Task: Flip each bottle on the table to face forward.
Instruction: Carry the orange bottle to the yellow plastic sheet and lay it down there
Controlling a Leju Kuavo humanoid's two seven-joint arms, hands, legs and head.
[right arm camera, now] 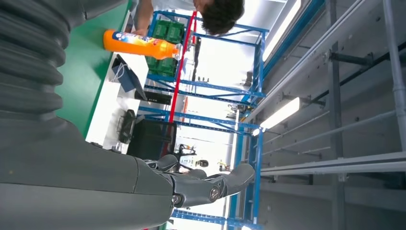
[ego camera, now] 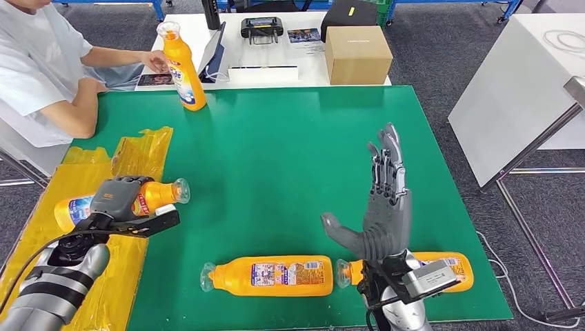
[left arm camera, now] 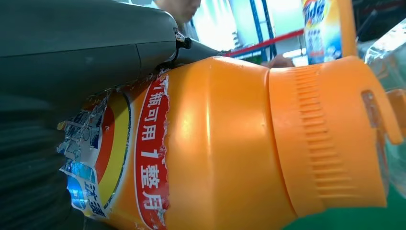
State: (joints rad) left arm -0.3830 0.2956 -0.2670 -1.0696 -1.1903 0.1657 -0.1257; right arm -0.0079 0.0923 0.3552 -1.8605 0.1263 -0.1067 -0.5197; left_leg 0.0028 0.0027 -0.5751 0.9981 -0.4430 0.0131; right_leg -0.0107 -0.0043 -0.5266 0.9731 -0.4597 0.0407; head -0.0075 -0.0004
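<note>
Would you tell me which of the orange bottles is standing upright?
The bottle at the far edge, beside the seated person, stands upright. The others lie sideways: one in the left hand, two near the front edge.

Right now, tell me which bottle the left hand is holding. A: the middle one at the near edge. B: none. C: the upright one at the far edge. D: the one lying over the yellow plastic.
D: the left hand grips the orange bottle lying sideways above the yellow plastic.

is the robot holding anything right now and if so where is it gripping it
The left hand holds an orange bottle around its middle, over the label. The right hand is open and holds nothing.
</note>
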